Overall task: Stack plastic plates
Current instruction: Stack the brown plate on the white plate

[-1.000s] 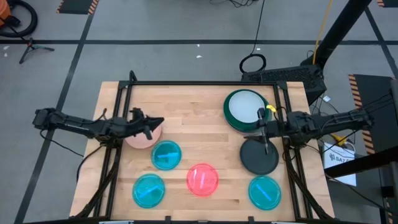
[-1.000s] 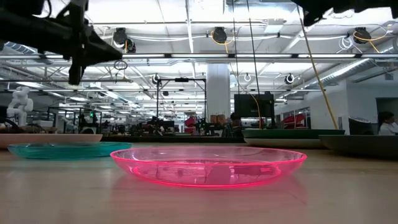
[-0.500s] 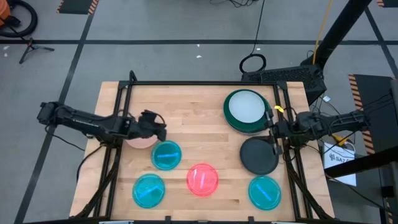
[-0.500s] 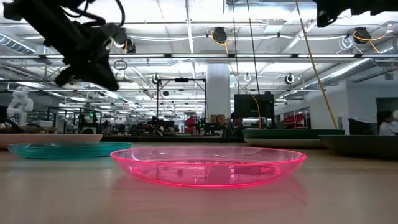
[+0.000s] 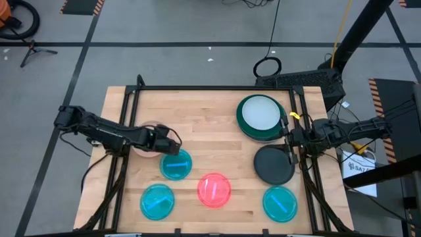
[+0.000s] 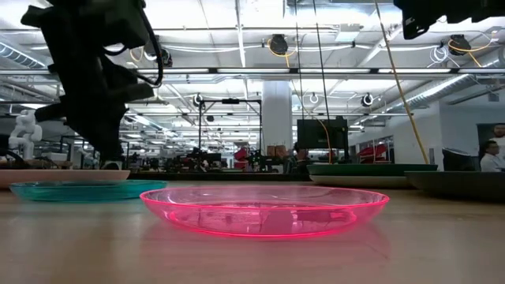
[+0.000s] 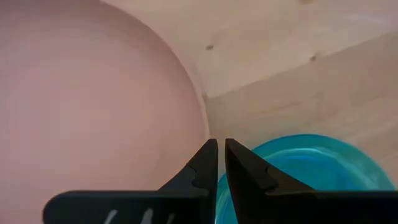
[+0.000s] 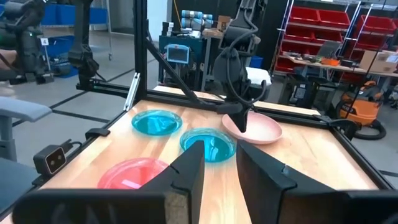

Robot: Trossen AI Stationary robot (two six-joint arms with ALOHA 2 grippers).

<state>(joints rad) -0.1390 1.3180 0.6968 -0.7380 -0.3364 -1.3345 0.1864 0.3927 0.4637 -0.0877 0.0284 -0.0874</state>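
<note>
Robotics workshop, large open hall.
We note red parts bins, blue bins, a cluttered workbench, overhead trusses, floor hazard tape.

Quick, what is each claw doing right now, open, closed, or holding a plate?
Left gripper: nearly shut, empty, between the round peach-pink plastic plate and a translucent cyan plate.
Right gripper: open, empty.

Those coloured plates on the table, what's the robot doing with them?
It is gathering plastic plates into stacks. The left gripper, fingers nearly together and holding nothing, hangs low between the peach-pink plate and a cyan plate. The right gripper waits at the table's right edge, above the black plate. A pale plate already sits in the large green plate. The red-pink plate and two more cyan plates lie single.
</note>
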